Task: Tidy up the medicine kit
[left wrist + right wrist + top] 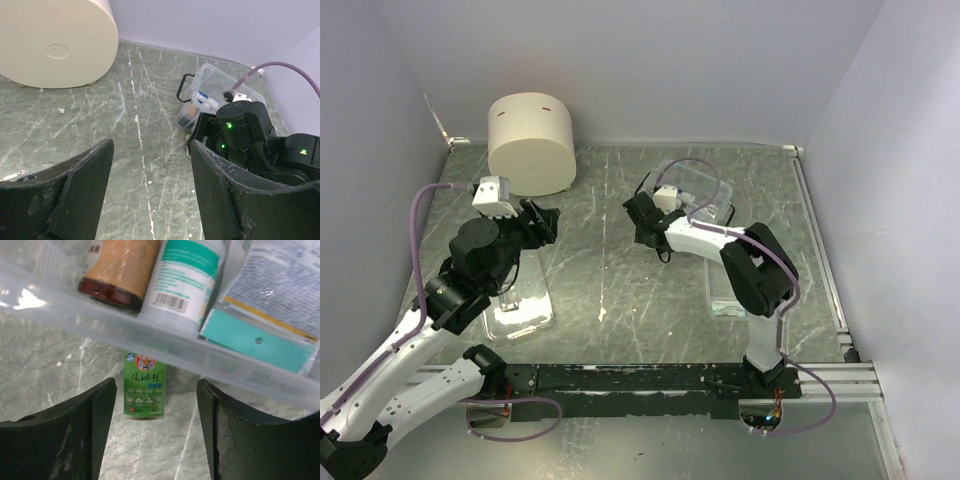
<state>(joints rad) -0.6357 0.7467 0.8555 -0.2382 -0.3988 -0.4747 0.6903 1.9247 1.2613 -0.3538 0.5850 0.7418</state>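
Observation:
The medicine kit [698,190] is a clear box at the back middle-right of the table, lid off. In the left wrist view the kit [212,85] shows its black handle [183,88]. In the right wrist view its clear wall [240,365] crosses the frame, with a brown bottle [120,270], a white teal-labelled bottle [185,275] and a blue-teal packet [270,305] inside. A small green tiger-print box [144,392] lies on the table against the kit. My right gripper [155,425] is open just above it, at the kit's left side [642,225]. My left gripper [150,190] is open and empty over bare table [542,222].
A large cream cylinder [530,143] stands at the back left, also in the left wrist view [55,40]. A clear plastic piece [520,305] lies under my left arm and another [725,295] beside my right arm. Walls enclose the table on three sides.

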